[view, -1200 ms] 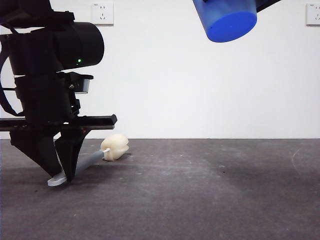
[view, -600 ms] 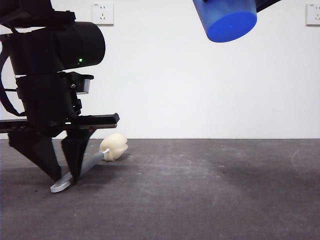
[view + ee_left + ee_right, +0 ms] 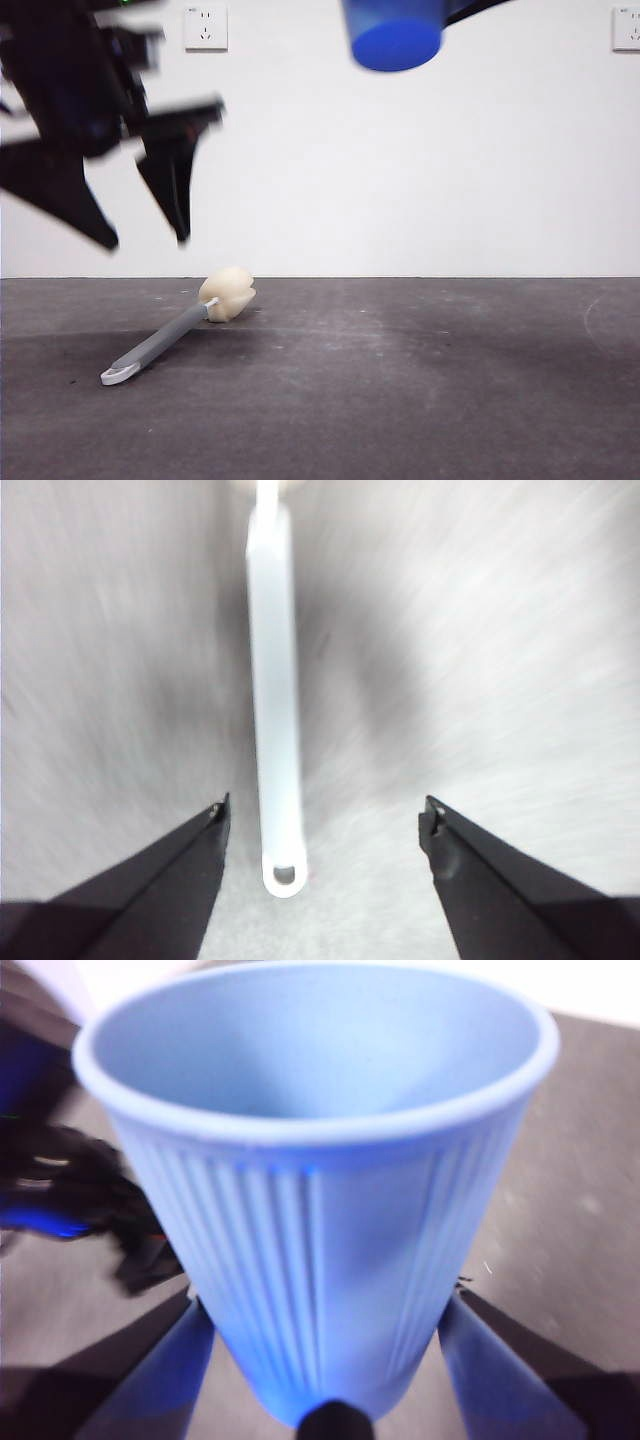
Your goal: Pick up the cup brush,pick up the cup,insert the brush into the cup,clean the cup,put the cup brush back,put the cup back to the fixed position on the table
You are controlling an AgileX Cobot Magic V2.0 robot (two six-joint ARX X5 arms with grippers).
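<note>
The cup brush lies flat on the table, cream sponge head farther back, white looped end nearest the front. My left gripper hangs open well above it, blurred, holding nothing. In the left wrist view the grey handle runs between the spread jaws of the left gripper, far below them. The blue ribbed cup is up at the top edge, held by my right gripper, whose jaws press on both sides of the cup near its base.
A white wall with two sockets stands behind the table. The left arm shows as a dark blur beyond the cup in the right wrist view.
The left gripper, down at the brush handle before, has opened and risen high off the table, leaving the brush lying there. The cup has moved left and slightly up.
</note>
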